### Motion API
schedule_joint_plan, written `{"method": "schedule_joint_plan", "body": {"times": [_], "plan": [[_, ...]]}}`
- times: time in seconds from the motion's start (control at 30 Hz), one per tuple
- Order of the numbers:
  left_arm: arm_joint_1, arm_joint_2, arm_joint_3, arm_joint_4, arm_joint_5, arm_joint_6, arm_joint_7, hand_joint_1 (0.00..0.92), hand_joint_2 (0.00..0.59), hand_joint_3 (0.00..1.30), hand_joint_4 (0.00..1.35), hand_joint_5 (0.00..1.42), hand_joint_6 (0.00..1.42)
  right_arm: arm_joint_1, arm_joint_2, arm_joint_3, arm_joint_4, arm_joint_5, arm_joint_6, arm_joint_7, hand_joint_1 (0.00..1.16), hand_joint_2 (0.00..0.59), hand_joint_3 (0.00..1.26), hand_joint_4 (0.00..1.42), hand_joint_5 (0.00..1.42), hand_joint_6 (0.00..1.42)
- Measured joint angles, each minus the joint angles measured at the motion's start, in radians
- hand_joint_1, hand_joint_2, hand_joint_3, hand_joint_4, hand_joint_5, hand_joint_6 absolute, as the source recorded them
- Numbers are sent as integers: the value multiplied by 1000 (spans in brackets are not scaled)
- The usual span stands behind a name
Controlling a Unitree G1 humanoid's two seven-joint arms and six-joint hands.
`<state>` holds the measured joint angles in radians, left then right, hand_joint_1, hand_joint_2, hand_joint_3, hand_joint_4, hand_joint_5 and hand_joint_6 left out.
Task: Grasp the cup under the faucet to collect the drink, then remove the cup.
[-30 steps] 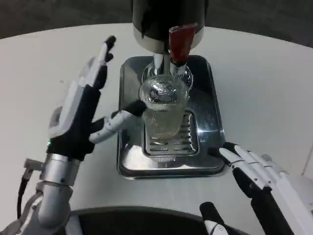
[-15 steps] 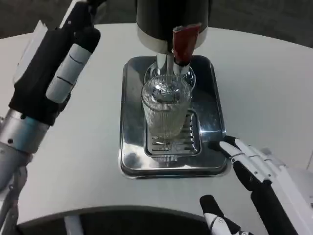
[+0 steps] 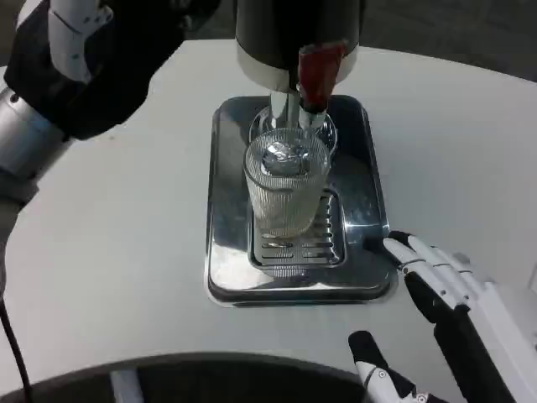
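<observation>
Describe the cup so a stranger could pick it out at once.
At the middle of the white table lies a shiny steel drip tray below a black dispenser. The cup stands upright on the tray's slotted grate, straight under the faucet with the red lever. It is the one clear, ribbed thing among dark and metal parts.

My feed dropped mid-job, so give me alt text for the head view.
A ribbed clear cup stands on a steel drip tray under a dispenser's red-handled faucet, held by neither hand. The left hand is raised at upper left; the right hand hovers open above the table beside the tray.
</observation>
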<state>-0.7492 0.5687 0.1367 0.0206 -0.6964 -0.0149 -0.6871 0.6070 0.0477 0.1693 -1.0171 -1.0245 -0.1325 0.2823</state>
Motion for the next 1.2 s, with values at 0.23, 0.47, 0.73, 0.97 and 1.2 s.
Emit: {"method": "schedule_joint_plan", "body": {"times": [0.23, 0.47, 0.73, 0.97, 1.2], "plan": [[-77, -40, -6, 117, 37, 65, -104, 0, 91, 0, 0, 0, 0, 2, -7, -6, -2, 2, 9, -1, 451, 454, 156, 96, 117, 112], [-136, -89, -31, 218, 109, 66, -152, 0, 88, 0, 0, 7, 0, -2, -13, 1, -3, 3, 19, 0, 454, 454, 156, 96, 121, 112], [-150, -149, -46, 261, 194, 49, -173, 0, 89, 0, 0, 37, 3, -3, -12, 15, -3, 3, 29, 0, 457, 454, 156, 96, 122, 112], [-148, -162, -56, 257, 215, 43, -193, 0, 88, 0, 0, 65, 19, 11, -8, 22, -3, 4, 38, 0, 459, 454, 156, 96, 122, 126], [-106, -165, -60, 199, 234, 43, -197, 0, 86, 0, 0, 69, 21, 22, -5, 35, -2, 7, 45, -3, 460, 454, 156, 96, 122, 141]]}}
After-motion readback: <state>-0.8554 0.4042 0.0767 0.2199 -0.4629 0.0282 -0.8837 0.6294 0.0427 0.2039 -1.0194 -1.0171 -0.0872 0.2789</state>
